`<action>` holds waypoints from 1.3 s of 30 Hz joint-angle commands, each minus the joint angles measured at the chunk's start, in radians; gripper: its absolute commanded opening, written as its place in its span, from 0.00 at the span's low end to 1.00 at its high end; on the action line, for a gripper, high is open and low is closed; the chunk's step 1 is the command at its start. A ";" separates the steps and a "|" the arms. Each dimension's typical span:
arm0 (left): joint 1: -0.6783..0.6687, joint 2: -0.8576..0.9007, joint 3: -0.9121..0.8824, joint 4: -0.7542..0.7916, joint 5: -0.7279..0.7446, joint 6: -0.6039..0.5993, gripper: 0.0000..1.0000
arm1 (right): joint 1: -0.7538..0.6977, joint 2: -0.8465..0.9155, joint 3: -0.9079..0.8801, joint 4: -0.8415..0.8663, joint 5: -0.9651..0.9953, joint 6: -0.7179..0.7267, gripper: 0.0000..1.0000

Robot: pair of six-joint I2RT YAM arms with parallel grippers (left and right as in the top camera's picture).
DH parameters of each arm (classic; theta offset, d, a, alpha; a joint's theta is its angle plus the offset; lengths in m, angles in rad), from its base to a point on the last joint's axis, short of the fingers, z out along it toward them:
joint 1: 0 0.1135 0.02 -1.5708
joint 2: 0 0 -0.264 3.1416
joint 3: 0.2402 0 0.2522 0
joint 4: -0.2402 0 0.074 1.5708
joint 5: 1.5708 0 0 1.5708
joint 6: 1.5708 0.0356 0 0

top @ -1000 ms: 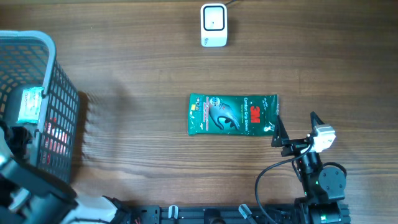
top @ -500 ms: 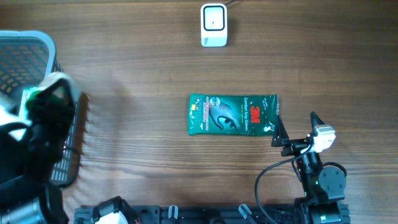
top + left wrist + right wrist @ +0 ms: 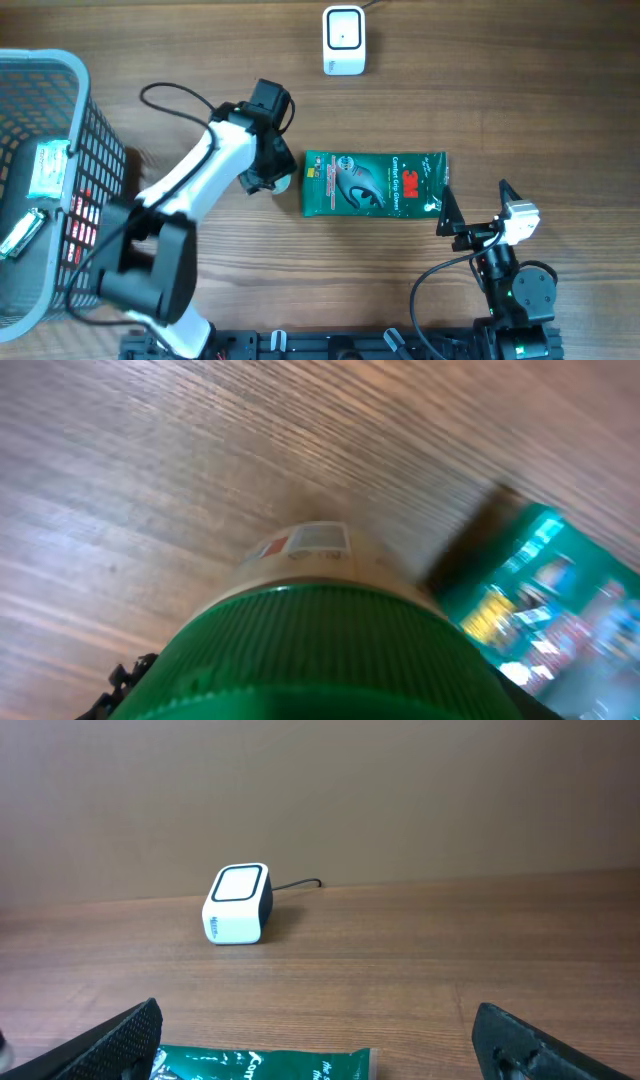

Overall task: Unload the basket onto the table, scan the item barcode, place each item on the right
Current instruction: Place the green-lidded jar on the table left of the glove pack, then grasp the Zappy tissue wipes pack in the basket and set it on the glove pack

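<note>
The left gripper (image 3: 270, 172) is pinching a green-capped jar (image 3: 300, 650) over mid-desk (image 3: 200, 60), just beside the glove pack (image 3: 374, 184). The right gripper (image 3: 475, 188) is idling near the front edge, jaws spread wide. The scanner (image 3: 343, 40) is sitting at the far edge.

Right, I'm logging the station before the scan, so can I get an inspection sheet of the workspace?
Surface: wooden table, bare grain.
Job's things: white scanner at the far edge; green-capped container in the left gripper.
Clutter: green glove pack flat mid-table; basket holding packets.
Grippers: left gripper shut on the container; right gripper open, empty.
Cables: arm cables looped; scanner lead.
Surroundings: plain brown wall.
</note>
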 commanded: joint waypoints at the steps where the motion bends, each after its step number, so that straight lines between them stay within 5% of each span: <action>1: -0.014 0.016 0.010 0.031 -0.021 0.052 0.71 | 0.001 -0.005 -0.001 0.004 0.009 -0.018 1.00; 3: -0.014 -0.006 0.048 -0.003 -0.021 0.109 0.98 | 0.001 -0.005 -0.001 0.004 0.010 -0.018 1.00; 8: -0.004 -0.084 0.320 -0.255 -0.034 0.200 1.00 | 0.001 -0.005 -0.001 0.004 0.010 -0.018 1.00; 13: 0.095 -0.222 0.750 -0.359 -0.270 0.200 1.00 | 0.001 -0.005 -0.001 0.004 0.010 -0.018 1.00; 17: 0.413 -0.389 0.841 -0.365 -0.474 0.187 1.00 | 0.001 -0.005 -0.001 0.004 0.010 -0.018 1.00; 21: 0.777 -0.366 0.808 -0.477 -0.467 0.103 1.00 | 0.001 -0.005 -0.001 0.004 0.010 -0.018 1.00; 23: 0.972 -0.322 0.726 -0.496 -0.315 0.053 1.00 | 0.001 -0.005 -0.001 0.004 0.010 -0.018 1.00; 29: 1.178 -0.290 0.286 -0.156 0.024 0.138 1.00 | 0.001 -0.005 -0.001 0.004 0.010 -0.018 1.00; 34: 1.177 -0.288 -0.153 0.323 0.034 0.143 1.00 | 0.001 -0.005 -0.001 0.004 0.009 -0.018 1.00; 39: 1.177 -0.178 -0.235 0.566 0.093 0.143 1.00 | 0.001 -0.005 -0.001 0.004 0.010 -0.018 1.00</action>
